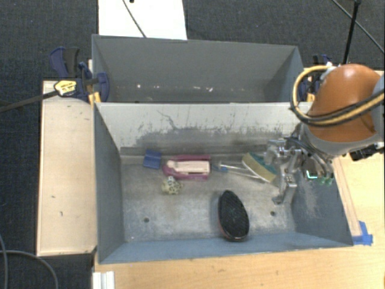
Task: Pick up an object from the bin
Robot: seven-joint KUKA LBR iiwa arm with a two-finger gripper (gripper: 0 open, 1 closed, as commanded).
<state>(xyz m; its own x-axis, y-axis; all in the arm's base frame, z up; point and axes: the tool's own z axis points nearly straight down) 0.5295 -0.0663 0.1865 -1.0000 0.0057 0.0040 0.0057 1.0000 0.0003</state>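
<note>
While the gripper [281, 196] hangs low in the grey metal bin [111, 161], up and right of the black oval brush [233, 215] and apart from it, we cannot tell whether it is open or closed. Nothing visible in its grasp. It's bare shiny metal, under the smooth orange cover [346, 104] with looped cables. Below it is scuffed bare bin floor, right of the brush.

Nearest thing to the gripper: a cream flat wedge-shaped piece [260, 168], tilted, above and right of the brush, just beside the gripper's metal body. A teal bit [258, 158] sits touching it on the far side. A thin pale stick [233, 169] with a blue end runs out from the wedge, straight above the brush.

The brush itself is a dark, matte, rounded oval with a ribbed-looking top, near the bin's front wall.

Further up and left of the brush: a pink and purple boxy pack [188, 167], glossy, lying flat. Past that, a small blue block [152, 159], near the back wall. Left of the brush and just below the pack, a small speckled pale lump [172, 186], roughly cube-shaped.
</note>
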